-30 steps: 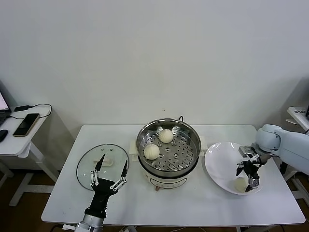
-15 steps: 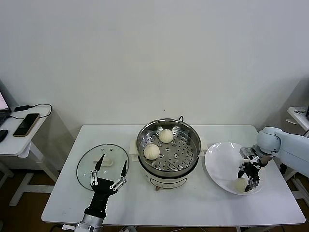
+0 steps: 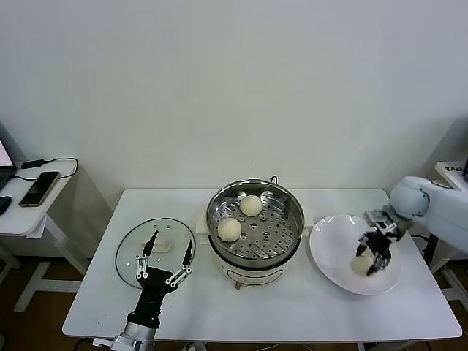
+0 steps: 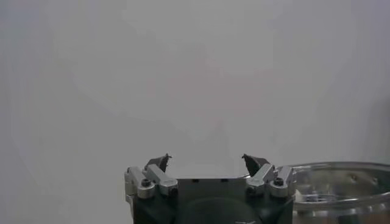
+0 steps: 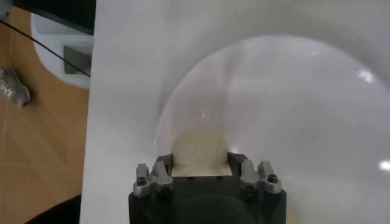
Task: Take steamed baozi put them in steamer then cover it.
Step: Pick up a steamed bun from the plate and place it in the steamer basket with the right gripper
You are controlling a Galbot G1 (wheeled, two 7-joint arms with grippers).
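Observation:
Two cream-white baozi (image 3: 251,205) (image 3: 229,229) lie on the perforated tray inside the steel steamer (image 3: 290,232) at the table's middle. A third baozi (image 3: 360,265) (image 5: 200,149) is clamped in my right gripper (image 3: 368,261) (image 5: 200,159), which is shut on it a little above the white plate (image 3: 333,248). The glass cover (image 3: 131,248) lies flat on the table left of the steamer. My left gripper (image 3: 165,262) (image 4: 206,160) stands open over the cover's near edge, holding nothing.
A side table (image 3: 22,208) with a phone (image 3: 39,188) and cables stands at the far left. In the right wrist view the table's edge (image 5: 91,122) and wooden floor (image 5: 36,152) lie close to the plate (image 5: 292,122).
My right gripper closed on the baozi on the plate and has lifted it slightly, shifting toward the plate's middle. The left arm has not moved.

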